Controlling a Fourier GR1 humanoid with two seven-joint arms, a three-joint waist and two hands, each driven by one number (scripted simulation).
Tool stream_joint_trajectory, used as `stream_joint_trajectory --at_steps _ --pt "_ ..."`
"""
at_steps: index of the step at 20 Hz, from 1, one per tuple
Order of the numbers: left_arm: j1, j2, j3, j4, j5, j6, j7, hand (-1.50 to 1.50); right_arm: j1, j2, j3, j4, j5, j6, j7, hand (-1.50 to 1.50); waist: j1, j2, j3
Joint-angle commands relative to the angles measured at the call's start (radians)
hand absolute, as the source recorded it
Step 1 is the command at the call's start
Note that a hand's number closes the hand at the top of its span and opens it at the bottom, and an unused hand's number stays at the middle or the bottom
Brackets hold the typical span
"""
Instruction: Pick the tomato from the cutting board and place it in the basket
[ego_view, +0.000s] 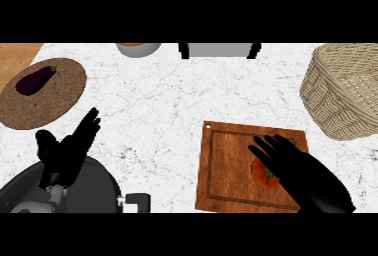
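Observation:
A red tomato (263, 175) lies on the wooden cutting board (230, 165) at the lower right of the counter. My right hand (306, 175) hovers over the board with straight fingers, covering most of the tomato's right side. The woven wicker basket (347, 92) stands at the right edge, beyond the board. My left hand (66, 150) rests open at the lower left, fingers pointing up.
A round brown mat (59, 100) with a dark eggplant (35, 80) lies at the upper left. A cup (137, 48) and a grey appliance (219, 50) stand along the far edge. White marble counter (162, 110) spreads between mat and board.

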Motion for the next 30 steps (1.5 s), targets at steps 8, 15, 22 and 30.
stream_joint_trajectory --at_steps 8,15,22,30 --pt "0.121 0.014 0.014 0.135 0.005 -0.026 0.028 0.0 -0.038 0.069 0.012 0.121 0.048 -0.032 -0.05 -1.5 0.004 0.018 -0.023" --pt "0.133 0.002 -0.015 0.097 -0.02 -0.017 0.047 0.0 -0.077 0.077 0.049 0.187 0.149 -0.091 -0.123 1.5 0.007 0.016 -0.022" --pt "0.173 0.008 0.008 0.095 0.0 -0.045 0.018 0.0 -0.088 0.088 0.061 0.242 0.215 -0.141 -0.159 1.5 0.015 0.016 -0.023" --pt "0.217 0.004 0.024 0.047 -0.008 -0.005 0.032 0.0 0.209 0.013 0.045 0.151 0.132 -0.166 -0.094 1.5 -0.055 0.009 -0.024"
